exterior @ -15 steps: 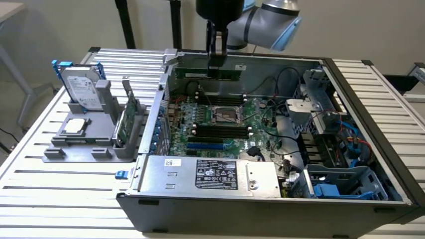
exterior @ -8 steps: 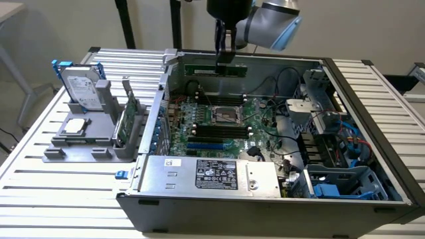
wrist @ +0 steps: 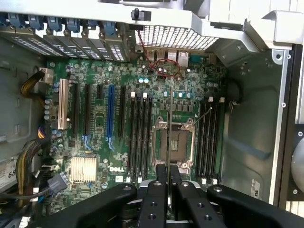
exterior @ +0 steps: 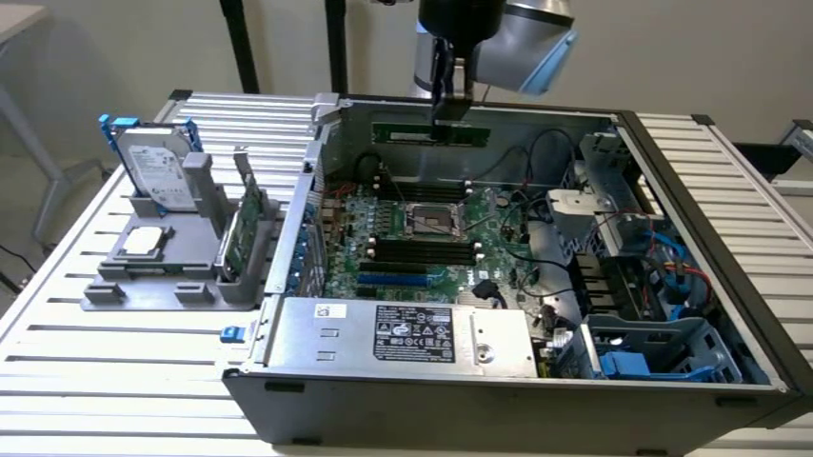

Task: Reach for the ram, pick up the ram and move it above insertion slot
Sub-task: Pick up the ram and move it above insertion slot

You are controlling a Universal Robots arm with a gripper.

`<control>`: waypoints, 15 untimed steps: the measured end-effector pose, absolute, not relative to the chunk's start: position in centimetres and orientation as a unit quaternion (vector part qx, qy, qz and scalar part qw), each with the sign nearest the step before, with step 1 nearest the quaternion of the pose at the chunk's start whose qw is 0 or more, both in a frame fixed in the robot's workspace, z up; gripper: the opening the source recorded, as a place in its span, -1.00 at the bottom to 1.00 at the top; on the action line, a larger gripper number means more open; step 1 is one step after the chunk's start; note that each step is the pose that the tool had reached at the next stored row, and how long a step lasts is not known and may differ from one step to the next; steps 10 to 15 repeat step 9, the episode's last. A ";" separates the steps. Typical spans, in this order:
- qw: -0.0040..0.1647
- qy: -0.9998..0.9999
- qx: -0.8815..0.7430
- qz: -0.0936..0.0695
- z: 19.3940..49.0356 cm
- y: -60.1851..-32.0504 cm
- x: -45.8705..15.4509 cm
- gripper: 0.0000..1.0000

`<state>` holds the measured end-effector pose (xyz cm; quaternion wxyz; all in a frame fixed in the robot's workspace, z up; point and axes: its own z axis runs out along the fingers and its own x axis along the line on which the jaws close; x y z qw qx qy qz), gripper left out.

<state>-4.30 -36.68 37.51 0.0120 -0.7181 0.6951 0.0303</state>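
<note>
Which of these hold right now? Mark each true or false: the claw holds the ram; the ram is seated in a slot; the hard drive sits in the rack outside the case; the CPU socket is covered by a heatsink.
1. The claw holds the ram. True.
2. The ram is seated in a slot. False: it hangs above the motherboard.
3. The hard drive stands in the grey rack outside the case. True.
4. A heatsink covers the CPU socket. False: it is bare.

Matt grey sheet-metal computer case (exterior: 508,405); glossy green circuit board (wrist: 95,118); matt black plastic gripper (wrist: 168,175); ribbed bare-metal table (exterior: 114,352).
</note>
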 end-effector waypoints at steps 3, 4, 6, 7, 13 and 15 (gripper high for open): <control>0.012 0.697 -0.716 0.030 37.5 -36.7 -4.2 -0.73; 0.012 0.697 -0.716 0.030 37.5 -36.7 -4.2 -0.73; 0.012 0.697 -0.716 0.030 37.5 -36.7 -4.2 -0.73; 0.012 0.697 -0.716 0.030 37.5 -36.7 -4.2 -0.73; 0.012 0.697 -0.716 0.030 37.5 -36.7 -4.2 -0.73; 0.012 0.697 -0.716 0.030 37.5 -36.7 -4.2 -0.73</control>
